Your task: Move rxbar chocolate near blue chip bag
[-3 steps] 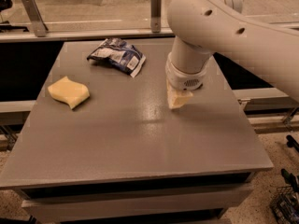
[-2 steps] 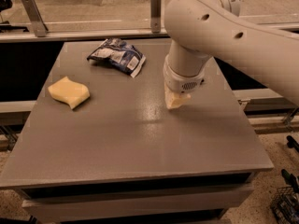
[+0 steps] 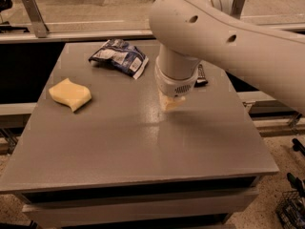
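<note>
The blue chip bag (image 3: 118,56), crumpled dark blue foil with a white label, lies at the back of the grey table (image 3: 119,147), left of centre. The rxbar chocolate (image 3: 201,75), a flat dark bar, lies at the back right, mostly hidden behind my arm; only its right edge shows. My gripper (image 3: 170,102) hangs under the white wrist, low over the table's middle, to the right of the bag and in front of the bar. Only its pale tip shows.
A yellow wavy sponge (image 3: 70,94) lies on the left side of the table. My big white arm (image 3: 228,37) crosses the upper right. A rail with metal posts (image 3: 33,15) runs behind the table. The floor lies to the right.
My arm and gripper have shifted slightly left, and the dark bar's edge now shows at the wrist's right. Bag and sponge have not moved.
</note>
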### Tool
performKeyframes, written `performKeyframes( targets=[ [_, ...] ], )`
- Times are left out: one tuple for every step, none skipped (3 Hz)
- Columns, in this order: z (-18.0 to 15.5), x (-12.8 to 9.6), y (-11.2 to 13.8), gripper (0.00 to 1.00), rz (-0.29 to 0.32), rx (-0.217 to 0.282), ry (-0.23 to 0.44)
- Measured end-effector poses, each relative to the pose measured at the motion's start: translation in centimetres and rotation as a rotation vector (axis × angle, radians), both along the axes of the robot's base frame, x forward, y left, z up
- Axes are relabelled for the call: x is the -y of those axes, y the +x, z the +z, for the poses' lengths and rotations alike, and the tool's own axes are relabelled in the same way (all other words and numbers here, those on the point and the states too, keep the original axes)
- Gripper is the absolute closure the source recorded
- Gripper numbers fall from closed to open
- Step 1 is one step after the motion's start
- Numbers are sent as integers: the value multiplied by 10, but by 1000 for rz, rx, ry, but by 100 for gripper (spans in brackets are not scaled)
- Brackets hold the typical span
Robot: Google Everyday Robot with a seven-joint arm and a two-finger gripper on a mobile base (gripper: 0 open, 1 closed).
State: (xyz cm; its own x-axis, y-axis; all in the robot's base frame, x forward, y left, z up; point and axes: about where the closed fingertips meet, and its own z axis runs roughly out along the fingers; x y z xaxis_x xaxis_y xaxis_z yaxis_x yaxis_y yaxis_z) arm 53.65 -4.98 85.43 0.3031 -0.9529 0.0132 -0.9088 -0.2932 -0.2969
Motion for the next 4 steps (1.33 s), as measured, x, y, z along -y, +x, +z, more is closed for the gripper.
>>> performKeyframes(
  targets=[
    [8, -2, -3, 83, -3, 1, -16],
    [17, 6, -3, 59, -27, -4, -32],
    [32, 22, -4, 35, -68, -11, -46],
    [52, 41, -3, 12, -113, -17, -37]
  ],
)
